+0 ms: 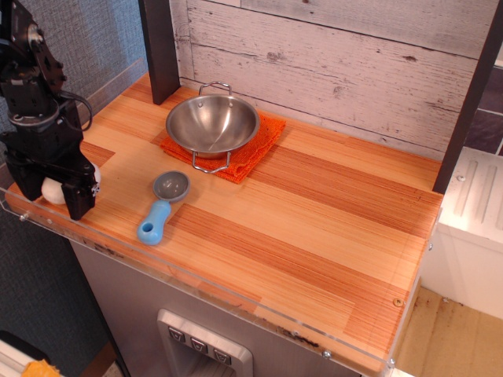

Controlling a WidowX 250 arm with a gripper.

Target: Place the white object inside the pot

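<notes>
The white object (52,189) lies at the far left front corner of the wooden counter, mostly hidden by my gripper (55,200); only white patches of it show. The black gripper is down over it with the fingers spread apart, one finger (79,196) in front of the lump and the other to its left. I cannot see whether the fingers touch it. The pot (212,122), shiny steel with two wire loop handles, stands empty on an orange cloth (266,135) at the back, well to the right of the gripper.
A grey scoop with a blue handle (160,209) lies between the gripper and the pot. A dark post (159,47) stands behind the pot's left side, another (471,94) at the right. A plank wall backs the counter; a clear strip (196,283) edges its front.
</notes>
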